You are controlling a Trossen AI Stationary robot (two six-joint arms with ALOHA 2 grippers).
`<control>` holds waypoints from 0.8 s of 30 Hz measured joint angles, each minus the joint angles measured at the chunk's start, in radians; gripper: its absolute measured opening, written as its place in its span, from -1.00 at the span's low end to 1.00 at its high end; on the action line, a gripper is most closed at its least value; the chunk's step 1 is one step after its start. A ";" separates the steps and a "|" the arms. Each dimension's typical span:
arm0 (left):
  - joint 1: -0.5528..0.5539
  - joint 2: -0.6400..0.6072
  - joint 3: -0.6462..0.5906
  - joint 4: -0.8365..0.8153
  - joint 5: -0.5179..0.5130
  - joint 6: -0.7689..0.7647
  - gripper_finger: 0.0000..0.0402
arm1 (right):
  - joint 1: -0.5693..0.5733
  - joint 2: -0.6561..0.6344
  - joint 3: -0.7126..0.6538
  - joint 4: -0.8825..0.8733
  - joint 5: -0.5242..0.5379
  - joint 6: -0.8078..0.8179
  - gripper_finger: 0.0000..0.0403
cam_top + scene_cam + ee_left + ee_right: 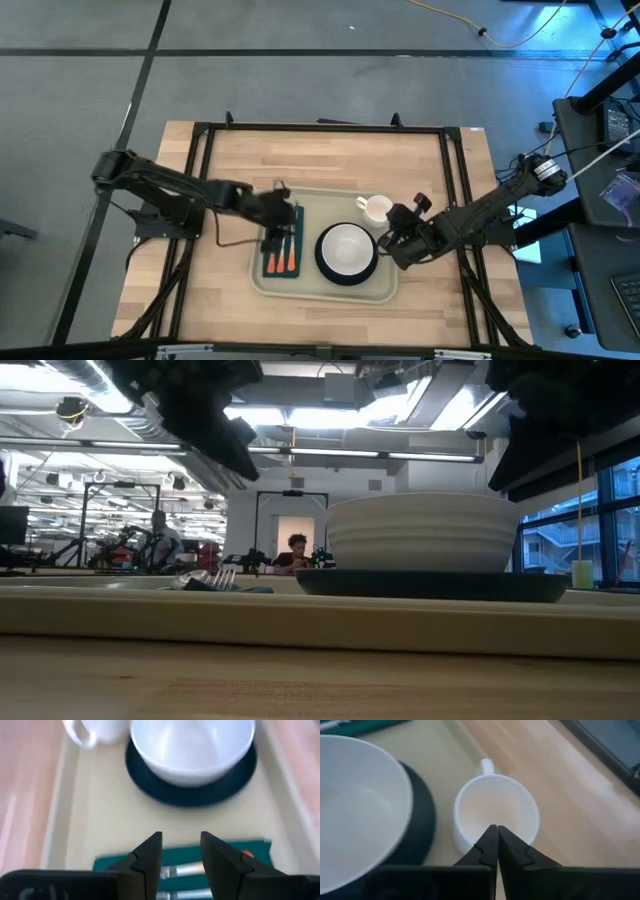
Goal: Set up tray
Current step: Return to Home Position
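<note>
High view: tray point(322, 291) holds napkin point(283, 250), bowl point(347, 248), mug point(376, 209). L gripper point(181, 840) over napkin, fingers apart, empty. R gripper point(496, 831) above mug, fingers pressed together, empty.

left claw point(181, 840) fingers apart | right claw point(496, 828) fingers pressed together

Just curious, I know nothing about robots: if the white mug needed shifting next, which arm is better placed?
Probably the right. The right claw, shut, sits just beside the white mug, pointing at it; the left claw, open, hangs over the green napkin, beyond the bowl.
</note>
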 joint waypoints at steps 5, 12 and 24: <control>0.152 -0.171 -0.159 0.167 0.103 -0.006 -0.37 | -0.075 -0.014 0.000 -0.010 -0.006 -0.111 -0.98; 0.272 -0.352 -0.330 0.243 0.113 -0.021 -0.37 | -0.123 -0.197 -0.089 0.018 0.015 -0.188 -0.99; 0.405 -0.613 -0.605 0.577 0.184 -0.013 -0.37 | -0.322 -0.651 -0.471 0.744 -0.291 -0.708 -0.99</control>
